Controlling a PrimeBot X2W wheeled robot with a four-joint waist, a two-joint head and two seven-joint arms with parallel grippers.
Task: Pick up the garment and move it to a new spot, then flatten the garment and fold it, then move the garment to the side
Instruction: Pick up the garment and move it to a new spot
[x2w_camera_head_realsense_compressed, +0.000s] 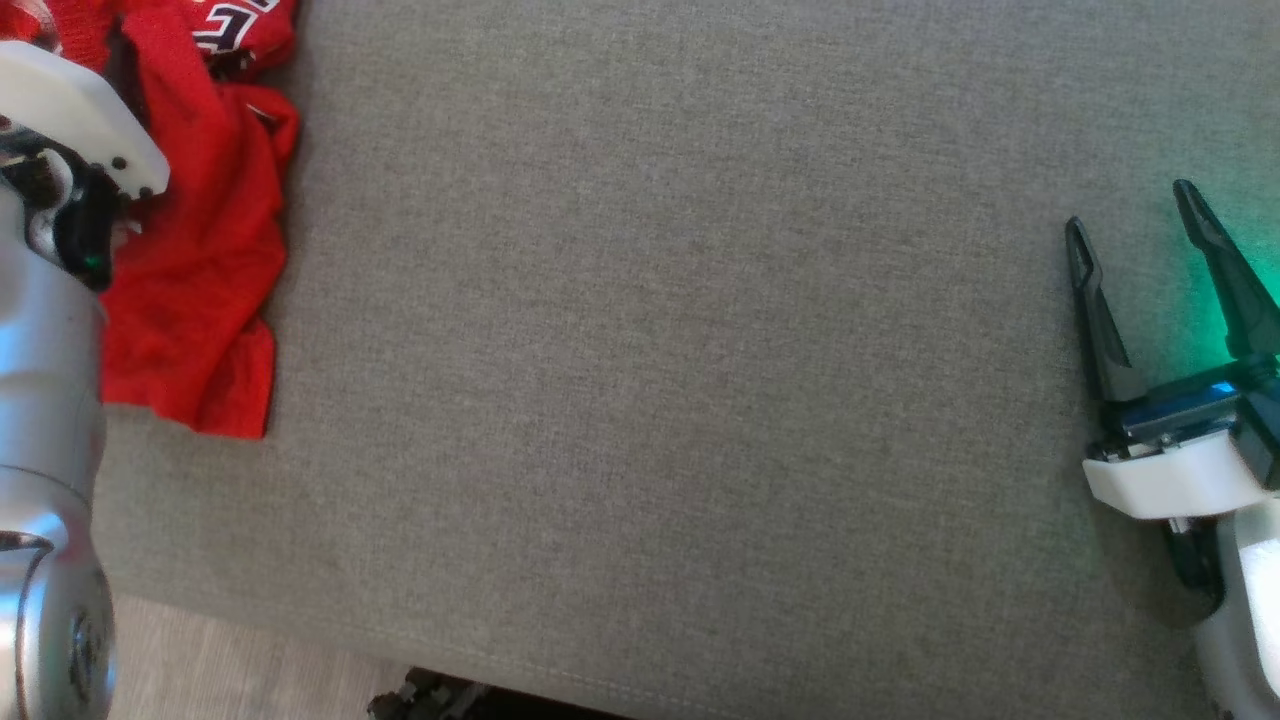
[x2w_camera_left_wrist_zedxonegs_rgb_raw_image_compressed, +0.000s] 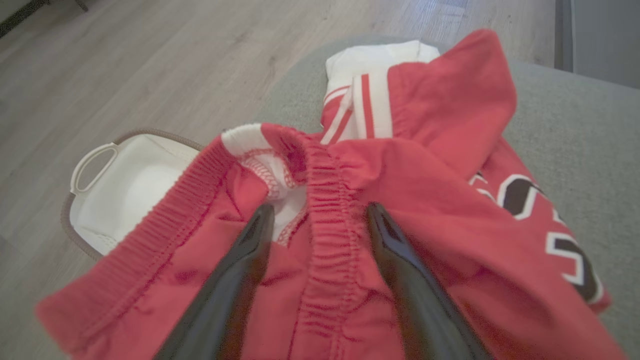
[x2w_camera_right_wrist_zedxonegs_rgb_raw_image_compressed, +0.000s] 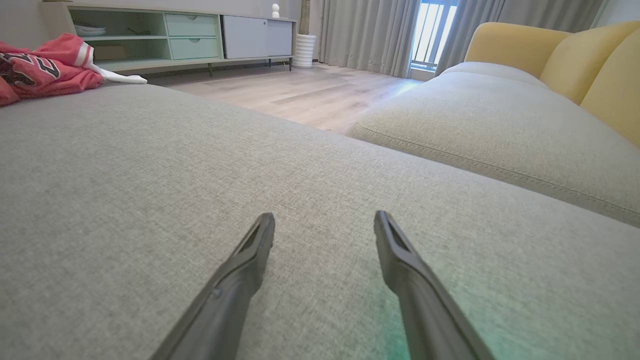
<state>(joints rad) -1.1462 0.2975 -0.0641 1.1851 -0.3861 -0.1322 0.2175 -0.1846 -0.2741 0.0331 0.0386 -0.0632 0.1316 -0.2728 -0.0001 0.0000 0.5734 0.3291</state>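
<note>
The garment (x2w_camera_head_realsense_compressed: 195, 250) is red with white trim and black-and-white lettering, crumpled at the far left of the grey cushion (x2w_camera_head_realsense_compressed: 650, 350). In the left wrist view its ribbed waistband (x2w_camera_left_wrist_zedxonegs_rgb_raw_image_compressed: 330, 220) runs between the spread fingers of my left gripper (x2w_camera_left_wrist_zedxonegs_rgb_raw_image_compressed: 320, 212), which stands open right over the cloth. The left arm's silver forearm and white wrist cover (x2w_camera_head_realsense_compressed: 80, 120) overlap the garment in the head view; its fingers are hidden there. My right gripper (x2w_camera_head_realsense_compressed: 1130, 215) stands open at the right, over bare cushion, with nothing between its fingers (x2w_camera_right_wrist_zedxonegs_rgb_raw_image_compressed: 255, 245). The garment (x2w_camera_right_wrist_zedxonegs_rgb_raw_image_compressed: 40, 70) lies far off in the right wrist view.
A white basket (x2w_camera_left_wrist_zedxonegs_rgb_raw_image_compressed: 115, 185) with a handle sits on the wood floor beside the cushion's edge. A second grey cushion (x2w_camera_right_wrist_zedxonegs_rgb_raw_image_compressed: 500, 125) with yellow backrests lies beyond a gap. A pale green cabinet (x2w_camera_right_wrist_zedxonegs_rgb_raw_image_compressed: 175, 35) stands at the far wall. The cushion's front edge (x2w_camera_head_realsense_compressed: 400, 650) runs along the bottom.
</note>
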